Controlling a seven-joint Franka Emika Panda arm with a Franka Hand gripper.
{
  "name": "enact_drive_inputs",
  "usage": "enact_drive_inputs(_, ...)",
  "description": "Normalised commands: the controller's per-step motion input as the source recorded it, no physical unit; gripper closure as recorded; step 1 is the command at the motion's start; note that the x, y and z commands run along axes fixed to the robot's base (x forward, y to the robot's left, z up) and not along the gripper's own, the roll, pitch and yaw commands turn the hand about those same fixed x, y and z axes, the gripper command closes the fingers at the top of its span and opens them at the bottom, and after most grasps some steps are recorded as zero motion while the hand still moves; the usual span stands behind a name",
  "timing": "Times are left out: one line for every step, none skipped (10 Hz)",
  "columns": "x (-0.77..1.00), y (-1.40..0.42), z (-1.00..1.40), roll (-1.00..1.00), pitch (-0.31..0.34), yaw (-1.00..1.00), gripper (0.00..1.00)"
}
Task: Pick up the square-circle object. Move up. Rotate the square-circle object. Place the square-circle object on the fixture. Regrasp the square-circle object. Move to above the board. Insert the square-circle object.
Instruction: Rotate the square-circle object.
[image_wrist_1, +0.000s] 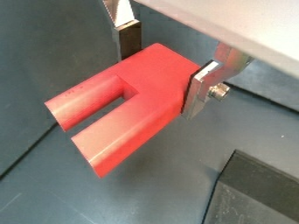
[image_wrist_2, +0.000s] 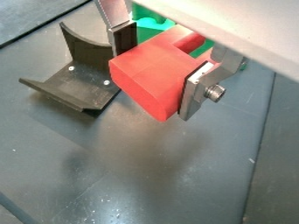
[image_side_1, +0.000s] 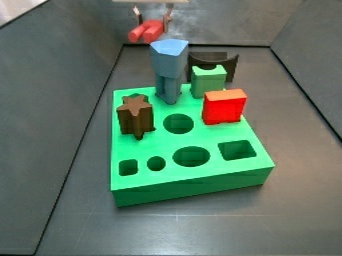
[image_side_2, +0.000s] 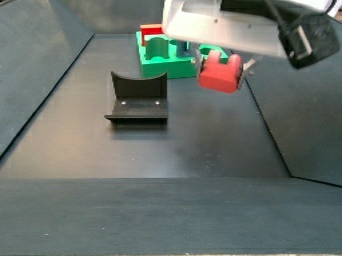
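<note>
Square-circle object hangs in the gripper, clear of the floor, with its square block clamped between the two silver fingers and its narrower stem pointing out sideways from the jaws. In a wrist view the stem end shows a slot running along it, so it reads as two red prongs. In the wrist view from the opposite side the square end of the peg faces the camera, pinched between the finger plates, with the gripper closed tight on it.

In a side view the held peg sits in the air under the gripper, beside the fixture and not touching it; the fixture stands on the dark floor with its curved back upright. The same fixture appears just beside the peg in a wrist view.

Behind the peg lies the board, green, toward the far edge of the floor. In a side view the board carries a brown star peg, a blue-grey upright peg and a bright red cube, while the gripped peg shows small and blurred beyond the board's far edge.
</note>
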Motion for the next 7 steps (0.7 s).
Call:
enact_drive_inputs(0.00, 0.00, 0.00, 0.00, 0.000, -1.00, 1.00)
enact_drive_inputs(0.01, 0.01, -0.04, 0.00, -0.001, -1.00, 1.00)
enact_drive_inputs(0.01, 0.03, -0.03, 0.00, -0.002, -1.00, 1.00)
enact_drive_inputs(0.01, 0.03, -0.02, 0.00, -0.003, -1.00, 1.00)
enact_drive_inputs(0.01, 0.02, -0.02, 0.00, -0.003, -1.00, 1.00)
enact_drive_inputs(0.01, 0.02, -0.02, 0.00, -0.003, -1.00, 1.00)
enact_drive_inputs(0.01, 0.02, -0.02, 0.00, -0.003, -1.00, 1.00)
